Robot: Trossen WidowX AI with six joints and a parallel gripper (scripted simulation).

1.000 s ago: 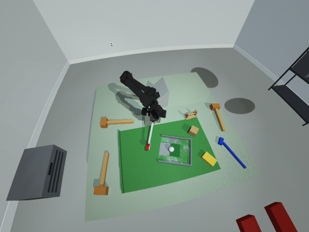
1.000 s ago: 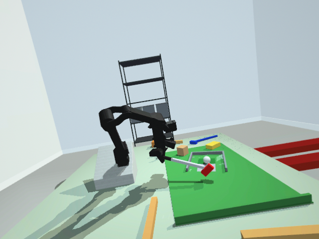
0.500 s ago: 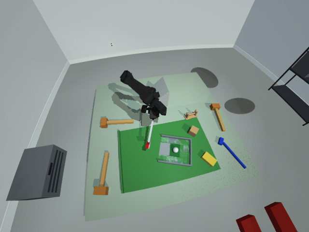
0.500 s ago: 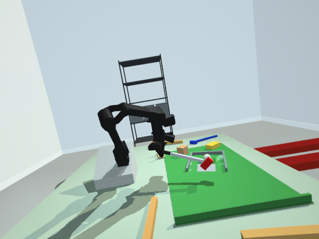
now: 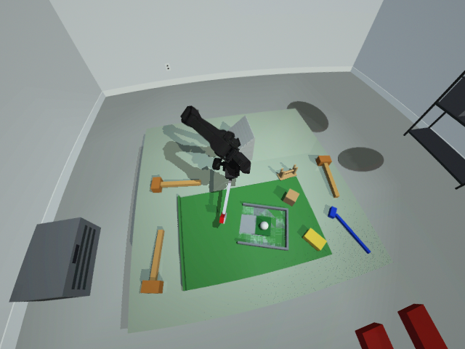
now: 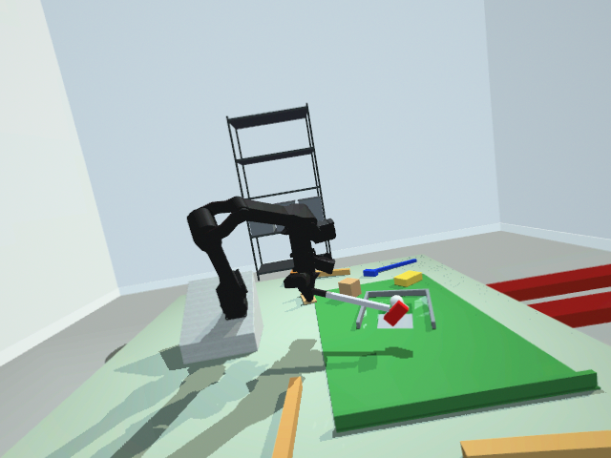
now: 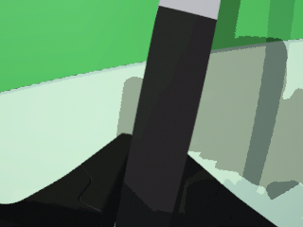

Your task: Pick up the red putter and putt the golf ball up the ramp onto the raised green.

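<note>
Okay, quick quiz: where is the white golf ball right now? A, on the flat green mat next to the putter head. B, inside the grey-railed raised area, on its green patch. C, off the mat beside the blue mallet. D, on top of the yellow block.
B: in the top view the golf ball sits on the raised green within the grey rails, apart from the red putter head.

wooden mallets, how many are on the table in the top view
3. One mallet lies left of the gripper, one mallet by the green mat's left edge, one mallet at the far right. None seems hidden.
</note>
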